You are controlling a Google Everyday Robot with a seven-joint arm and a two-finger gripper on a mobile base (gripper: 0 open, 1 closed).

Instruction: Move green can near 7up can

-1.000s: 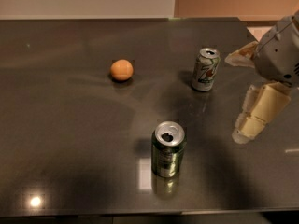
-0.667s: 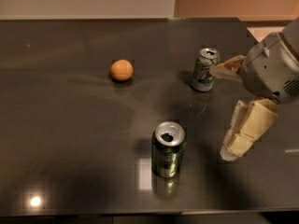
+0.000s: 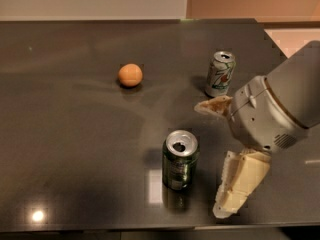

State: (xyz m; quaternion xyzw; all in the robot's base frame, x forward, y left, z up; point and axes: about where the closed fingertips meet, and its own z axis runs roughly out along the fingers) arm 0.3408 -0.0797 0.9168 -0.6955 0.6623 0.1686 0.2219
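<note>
The green can [image 3: 180, 160] stands upright near the table's front edge, dark green with a silver opened top. The 7up can [image 3: 220, 74] stands upright farther back and to the right, pale with green and red markings. My gripper [image 3: 214, 156] is just right of the green can, low over the table. It is open: one cream finger [image 3: 213, 106] points left toward the space between the cans, the other finger [image 3: 238, 184] hangs down at the front right. Nothing is between the fingers.
An orange ball-like fruit [image 3: 130, 75] lies at the back left of centre. The dark glossy table [image 3: 70, 149] ends close in front of the green can. The arm's grey body [image 3: 280, 109] fills the right side.
My gripper has moved left and forward, from the table's right edge to just beside the green can. The cans and the orange have not moved.
</note>
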